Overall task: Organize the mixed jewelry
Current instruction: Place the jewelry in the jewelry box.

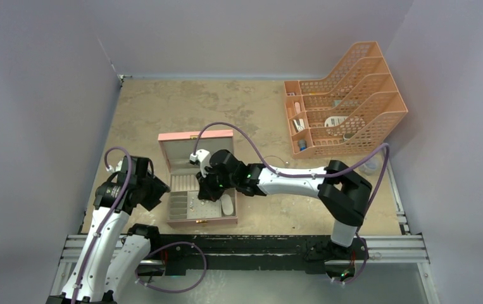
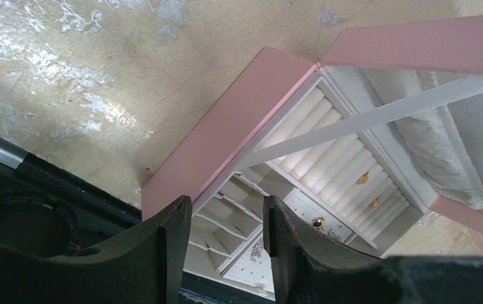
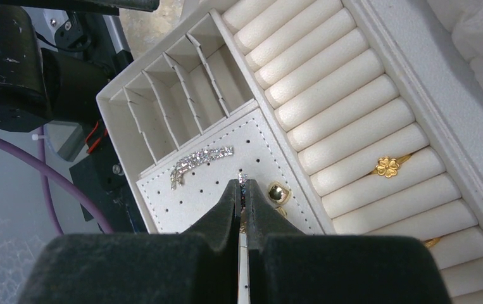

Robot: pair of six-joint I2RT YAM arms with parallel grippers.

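Observation:
The pink box [image 1: 202, 221] lies open between my arms. My right gripper [image 1: 204, 190] is inside it, shut on a small sparkling silvery piece [image 3: 242, 178], with its tips [image 3: 243, 185] just above the perforated pad. On that pad lie a silvery chain-like piece [image 3: 199, 159] and a gold stud [image 3: 279, 193]. A gold flower ring [image 3: 388, 166] sits in the ring rolls, with another gold ring [image 3: 433, 241] lower down. My left gripper [image 1: 156, 193] is open and empty at the box's left side [image 2: 226, 206]. A faint thin hoop [image 1: 276, 160] lies on the table right of the box.
An orange mesh file rack [image 1: 346, 101] with stationery bits stands at the back right. The box's raised lid [image 2: 416, 44] stands behind the tray, and its white strap [image 2: 378, 114] runs to the tray's side. A metal rail [image 1: 257, 247] runs along the near edge. Grey walls enclose the table.

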